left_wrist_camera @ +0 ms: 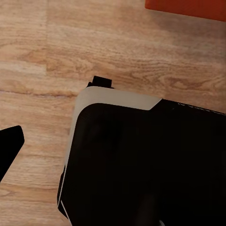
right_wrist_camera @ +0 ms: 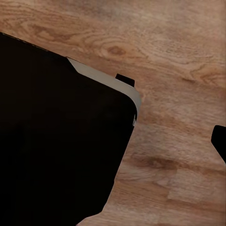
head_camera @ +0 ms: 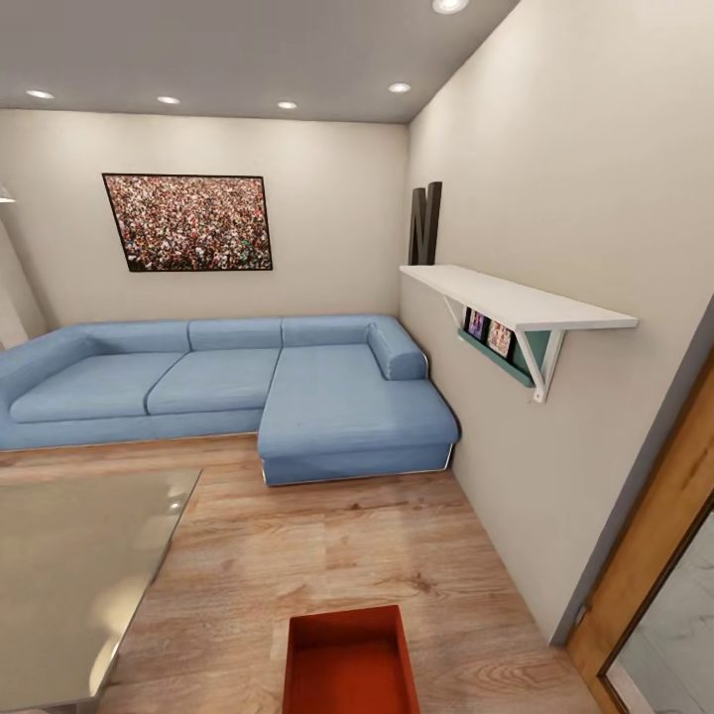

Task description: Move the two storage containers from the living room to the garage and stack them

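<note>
Head view: living room with light wood-plank floor (head_camera: 327, 535). One red-orange storage container (head_camera: 349, 662) sits on the floor at the lower centre of the frame, open side up, its near end cut off by the frame edge; interior looks empty. A blue L-shaped sofa (head_camera: 218, 392) runs along the far wall, with its chaise against the right-hand wall. A glass tabletop (head_camera: 79, 555) occupies the lower left, apart from the container. A framed crowd picture (head_camera: 186, 222) hangs above the sofa. A white wall shelf (head_camera: 516, 297) on brackets projects from the right wall, with a dark letter-shaped ornament (head_camera: 425, 222) standing at its far end and small pictures (head_camera: 489, 330) tucked beneath it. An orange-wood door frame (head_camera: 659, 535) shows at the lower right. Left wrist view: camera looks down on plank floor; a large black body with a pale grey edge (left_wrist_camera: 141, 160) covers much of the frame. A strip of red-orange container (left_wrist_camera: 188, 8) wall shows at the frame edge, resting on the floor. One dark fingertip (left_wrist_camera: 9, 148) shows at the edge; jaw opening cannot be told. Right wrist view: plank floor again, with a black body with a grey rim (right_wrist_camera: 56, 141) in front of it. A dark finger tip (right_wrist_camera: 219, 141) shows at the frame edge; jaw state cannot be told here either.
</note>
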`<state>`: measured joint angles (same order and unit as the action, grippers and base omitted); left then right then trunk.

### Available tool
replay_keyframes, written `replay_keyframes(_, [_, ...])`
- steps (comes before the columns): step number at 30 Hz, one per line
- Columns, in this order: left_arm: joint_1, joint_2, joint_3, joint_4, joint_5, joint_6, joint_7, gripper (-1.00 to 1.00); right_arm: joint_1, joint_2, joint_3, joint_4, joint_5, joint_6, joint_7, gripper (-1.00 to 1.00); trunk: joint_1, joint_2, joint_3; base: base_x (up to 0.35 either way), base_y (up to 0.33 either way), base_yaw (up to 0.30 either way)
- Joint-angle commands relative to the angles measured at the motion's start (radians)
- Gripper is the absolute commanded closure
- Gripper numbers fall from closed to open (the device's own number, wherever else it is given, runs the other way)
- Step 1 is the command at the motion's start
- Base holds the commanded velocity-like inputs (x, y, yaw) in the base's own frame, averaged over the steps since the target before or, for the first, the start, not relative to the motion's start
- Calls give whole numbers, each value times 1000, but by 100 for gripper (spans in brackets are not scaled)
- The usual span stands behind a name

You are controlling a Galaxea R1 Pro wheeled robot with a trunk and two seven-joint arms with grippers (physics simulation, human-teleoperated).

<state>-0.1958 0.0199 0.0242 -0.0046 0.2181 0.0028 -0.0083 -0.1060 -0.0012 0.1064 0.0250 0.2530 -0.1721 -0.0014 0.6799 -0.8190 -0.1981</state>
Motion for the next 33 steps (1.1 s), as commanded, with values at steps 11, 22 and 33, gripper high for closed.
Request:
replay_keyframes(11, [-1,0,2,0,6,0,-1,-100,-1,2,6,3,-2,-4,0,-100,0,-1,-1,0,0,0])
replay_keyframes(22, [-1,-1,2,0,6,0,-1,-100,-1,0,7,3,-3,-3,0,-100,0,-1,-11,0,0,0])
replay_keyframes(33, [-1,-1,2,0,5,0,-1,-100,-1,0,9,3,-3,-3,0,-100,0,-1,-28,0,0,0])
